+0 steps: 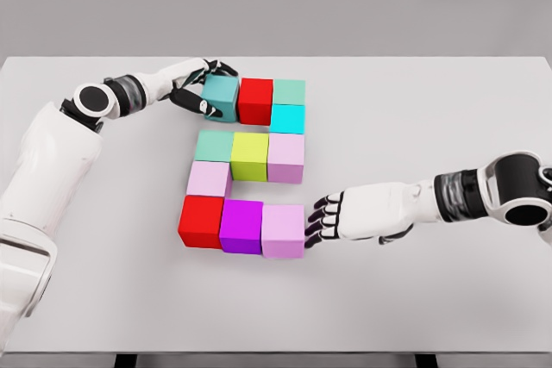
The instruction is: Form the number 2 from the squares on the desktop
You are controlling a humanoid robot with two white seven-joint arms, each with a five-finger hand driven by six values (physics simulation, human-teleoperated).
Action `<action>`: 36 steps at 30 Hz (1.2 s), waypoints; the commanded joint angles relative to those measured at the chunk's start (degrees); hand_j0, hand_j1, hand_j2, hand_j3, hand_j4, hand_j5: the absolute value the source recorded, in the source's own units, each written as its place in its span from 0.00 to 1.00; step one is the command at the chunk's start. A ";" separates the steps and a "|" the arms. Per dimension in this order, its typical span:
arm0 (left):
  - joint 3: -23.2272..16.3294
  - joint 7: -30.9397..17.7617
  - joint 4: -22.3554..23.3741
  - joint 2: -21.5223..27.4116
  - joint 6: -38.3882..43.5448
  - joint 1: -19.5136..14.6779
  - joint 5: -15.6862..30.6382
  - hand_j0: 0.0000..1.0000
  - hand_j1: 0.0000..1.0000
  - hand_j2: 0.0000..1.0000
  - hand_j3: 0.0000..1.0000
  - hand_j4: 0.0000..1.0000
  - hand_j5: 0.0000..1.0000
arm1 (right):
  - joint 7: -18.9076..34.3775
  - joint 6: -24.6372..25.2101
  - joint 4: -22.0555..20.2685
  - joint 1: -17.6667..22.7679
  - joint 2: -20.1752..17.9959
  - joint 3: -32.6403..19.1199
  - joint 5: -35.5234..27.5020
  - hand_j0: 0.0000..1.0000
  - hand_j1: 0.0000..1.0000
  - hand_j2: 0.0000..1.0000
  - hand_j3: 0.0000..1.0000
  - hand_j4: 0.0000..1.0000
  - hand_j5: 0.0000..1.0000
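Eleven coloured squares on white tabletop [414, 127], already forming a 2. Top row far: teal square [221, 96], red square [255, 100], green square [289, 91]; cyan square [287, 118] as right connector. Middle row: mint [214, 145], yellow-green [249, 156], pale pink [285, 158]. Lilac square [209, 178] as left connector. Bottom row near: red [201, 221], magenta [241, 226], lavender square [283, 230]. Left robot hand [200, 85] curled around teal square, apparently pinching it, likely snugging the top row's left end. Right robot hand [321, 220] with fingers extended together, tips touching lavender square's right face, probably pushing the bottom row tight. Nearly done, only alignment left.
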 commanded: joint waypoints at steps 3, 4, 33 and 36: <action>0.18 0.01 -0.14 -0.36 0.08 0.00 0.34 0.89 0.89 0.89 0.89 0.89 0.89 | -0.02 0.14 0.03 0.00 -0.11 -0.37 -0.37 1.00 1.00 1.00 1.00 1.00 1.00; 0.18 0.01 -0.14 -0.36 0.08 0.00 0.34 0.90 0.90 0.90 0.90 0.90 0.90 | -0.02 0.14 0.03 0.00 -0.11 -0.37 -0.37 1.00 1.00 1.00 1.00 1.00 1.00; 1.06 0.01 -0.76 -1.50 -0.01 0.44 -0.54 0.99 0.99 0.99 0.99 0.99 0.99 | -0.02 0.14 -0.06 0.70 -1.43 -0.19 -0.28 1.00 1.00 1.00 1.00 1.00 1.00; 1.06 0.01 -0.93 -1.50 -0.01 0.44 -0.63 0.99 0.99 0.99 0.99 0.99 0.99 | -0.02 0.14 0.03 0.70 -4.77 -0.45 -0.28 1.00 1.00 1.00 1.00 1.00 1.00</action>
